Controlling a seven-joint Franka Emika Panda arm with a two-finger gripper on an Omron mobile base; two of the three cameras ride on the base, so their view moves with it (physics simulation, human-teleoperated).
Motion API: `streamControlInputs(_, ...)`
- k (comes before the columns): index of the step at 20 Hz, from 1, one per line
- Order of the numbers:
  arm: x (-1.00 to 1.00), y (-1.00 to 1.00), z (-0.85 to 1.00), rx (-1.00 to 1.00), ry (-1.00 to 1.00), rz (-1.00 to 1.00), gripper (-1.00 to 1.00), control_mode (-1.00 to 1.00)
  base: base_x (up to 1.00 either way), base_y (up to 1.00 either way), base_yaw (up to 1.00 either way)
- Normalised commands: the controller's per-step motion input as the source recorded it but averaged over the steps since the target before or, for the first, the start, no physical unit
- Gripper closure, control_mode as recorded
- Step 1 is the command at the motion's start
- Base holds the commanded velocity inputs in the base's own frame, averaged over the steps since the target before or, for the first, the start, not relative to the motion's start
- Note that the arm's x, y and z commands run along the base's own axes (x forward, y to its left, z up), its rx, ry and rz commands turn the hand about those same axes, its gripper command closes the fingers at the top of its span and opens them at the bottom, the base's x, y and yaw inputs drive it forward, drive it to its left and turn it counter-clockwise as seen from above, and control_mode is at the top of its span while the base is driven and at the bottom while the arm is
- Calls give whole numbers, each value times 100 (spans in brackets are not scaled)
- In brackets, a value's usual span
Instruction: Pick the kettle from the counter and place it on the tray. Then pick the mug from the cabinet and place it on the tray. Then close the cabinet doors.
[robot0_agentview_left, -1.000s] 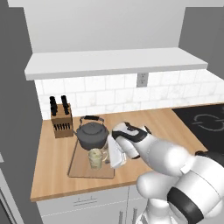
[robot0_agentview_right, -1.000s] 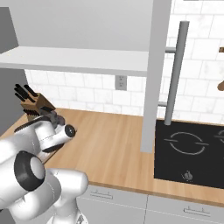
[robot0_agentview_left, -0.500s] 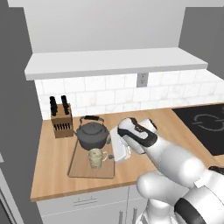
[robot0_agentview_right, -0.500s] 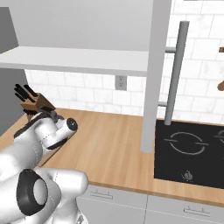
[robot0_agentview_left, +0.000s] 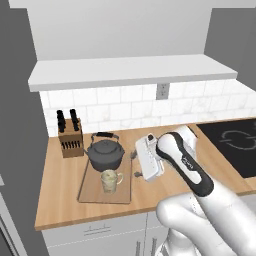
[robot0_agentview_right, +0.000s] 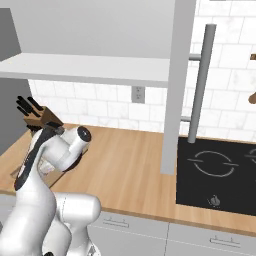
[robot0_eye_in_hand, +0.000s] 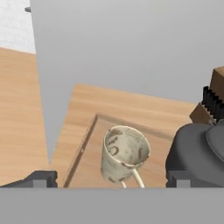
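Observation:
The dark kettle (robot0_agentview_left: 105, 152) and the small mottled mug (robot0_agentview_left: 110, 180) both stand on the wooden tray (robot0_agentview_left: 90, 193) on the counter (robot0_agentview_left: 60, 200). My gripper (robot0_agentview_left: 135, 165) hovers just right of the mug, open, with nothing between its fingers. In the hand view the mug (robot0_eye_in_hand: 124, 153) stands upright on the tray (robot0_eye_in_hand: 87, 141) beyond my fingertips (robot0_eye_in_hand: 41, 178), apart from them, with the kettle (robot0_eye_in_hand: 197, 153) to its right. The cabinet's white floor (robot0_agentview_left: 130, 72) hangs above. One grey cabinet door (robot0_agentview_right: 177, 85) stands open, its bar handle (robot0_agentview_right: 200, 90) facing right.
A wooden knife block (robot0_agentview_left: 69, 140) sits behind the tray against the white tiles. A black cooktop (robot0_agentview_left: 235, 145) lies to the right. The open door panel (robot0_eye_in_hand: 109, 43) hangs well to the right of the hand. A wall socket (robot0_agentview_left: 161, 91) sits under the cabinet.
The hand has drawn up and to the right, away from the mug, which stays on the tray. The jaws have widened a little.

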Motion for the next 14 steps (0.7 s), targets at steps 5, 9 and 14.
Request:
streamControlInputs(5, -52, -1, 54, 0, 0, 0, -100, -100, 0, 0, 0)
streamControlInputs(9, -48, 2, 57, 0, 0, 0, -100, -100, 0, 0, 0)
streamControlInputs(14, -43, 1, 55, 0, 0, 0, -100, -100, 0, 0, 0)
